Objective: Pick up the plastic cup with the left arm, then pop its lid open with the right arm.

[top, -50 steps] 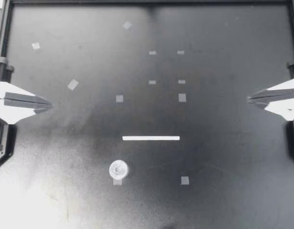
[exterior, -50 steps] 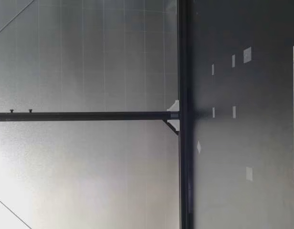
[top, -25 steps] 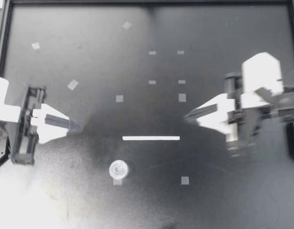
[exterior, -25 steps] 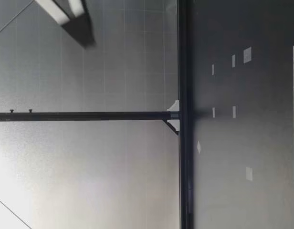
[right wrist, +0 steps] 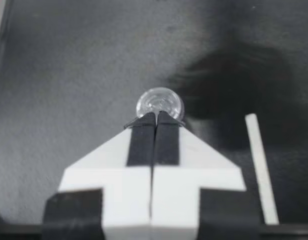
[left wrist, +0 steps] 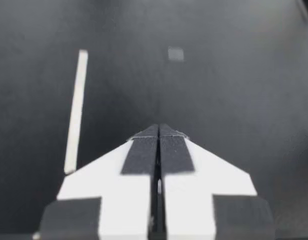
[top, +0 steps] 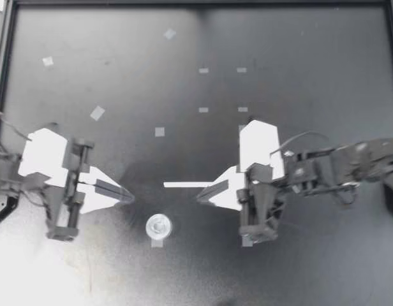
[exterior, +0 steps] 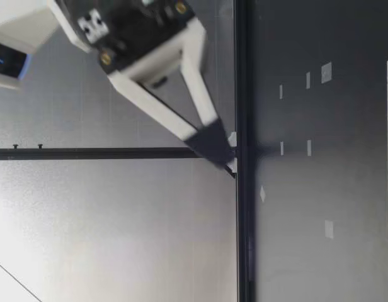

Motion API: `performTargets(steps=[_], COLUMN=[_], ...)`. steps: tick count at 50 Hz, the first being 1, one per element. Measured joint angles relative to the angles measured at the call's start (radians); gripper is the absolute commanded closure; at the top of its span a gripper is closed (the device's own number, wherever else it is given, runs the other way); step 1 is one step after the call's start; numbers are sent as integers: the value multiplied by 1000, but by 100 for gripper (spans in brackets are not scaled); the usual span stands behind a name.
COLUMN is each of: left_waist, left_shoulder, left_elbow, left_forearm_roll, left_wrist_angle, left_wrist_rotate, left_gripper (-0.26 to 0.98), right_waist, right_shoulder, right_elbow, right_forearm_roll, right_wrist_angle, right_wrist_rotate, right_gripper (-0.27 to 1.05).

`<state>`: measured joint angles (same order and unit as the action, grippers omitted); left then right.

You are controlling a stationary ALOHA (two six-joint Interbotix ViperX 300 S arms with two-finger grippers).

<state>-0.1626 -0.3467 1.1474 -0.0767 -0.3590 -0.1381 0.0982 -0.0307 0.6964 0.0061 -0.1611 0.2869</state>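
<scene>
Both arms are in over the table (top: 298, 57), tips facing each other w/ a gap between. Left gripper (top: 130, 197): fingers pressed flat together, nothing between them. The left wrist view confirms it, pads meeting w/ no slit. Right gripper (top: 200, 198): same, closed tight on nothing.

Key relation: the small clear cup (top: 159, 225) stands on the table between the two tips, set off to one side of the line joining them, apart from both. In the top view the left tip is slightly nearer to it than the right, but heights don't read from above. The right wrist view puts the cup (right wrist: 160, 104) dead ahead of that gripper's tips, on its axis. The left wrist view doesn't show it at all, as it's hidden behind that gripper's fingers. It's round, so no long axis to line up with. Prob. a cup seen from above, though it could be a cap. Nothing visible inside it. It sits at the edge of a tape square (top: 157, 243).

White strip (top: 184, 184) lies flat, long axis left-right across the table, on the other side of the tip line from the cup. Its right end is hidden under the right gripper. In the right wrist view it (right wrist: 260, 167) runs beside the fingers, not touching.

Low view: a lone gripper (exterior: 216, 146) hangs above the table, fingers converging to a closed tip; can't say which arm. More tape squares (top: 159, 132) dot the far half.
</scene>
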Motion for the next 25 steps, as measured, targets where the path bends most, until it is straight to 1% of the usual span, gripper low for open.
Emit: performTargets(steps=[4,9,14,21,25], left_waist=[-12,-29,-32,-34,-34], left_shoulder=[31,57,81,110,126], left_elbow=[-2,-3,-6,-8,-9], left_forearm_roll=[0,0,0,0,0], left_wrist_angle=[-6,-15,-18,-18,-18], left_wrist_rotate=[-3,-11,-20,-29,-34], left_gripper=[80,72,60,38,30], right_waist=[3,3,5,8,11], right_shoulder=[26,55,84,115,146], right_elbow=[0,0,-6,-25,-41], right_forearm_roll=[0,-5,-18,-28,-29], right_wrist_angle=[-38,-77,-98,-121,-135], right_wrist_rotate=[40,72,83,84,86], right_gripper=[92,92,92,92,92])
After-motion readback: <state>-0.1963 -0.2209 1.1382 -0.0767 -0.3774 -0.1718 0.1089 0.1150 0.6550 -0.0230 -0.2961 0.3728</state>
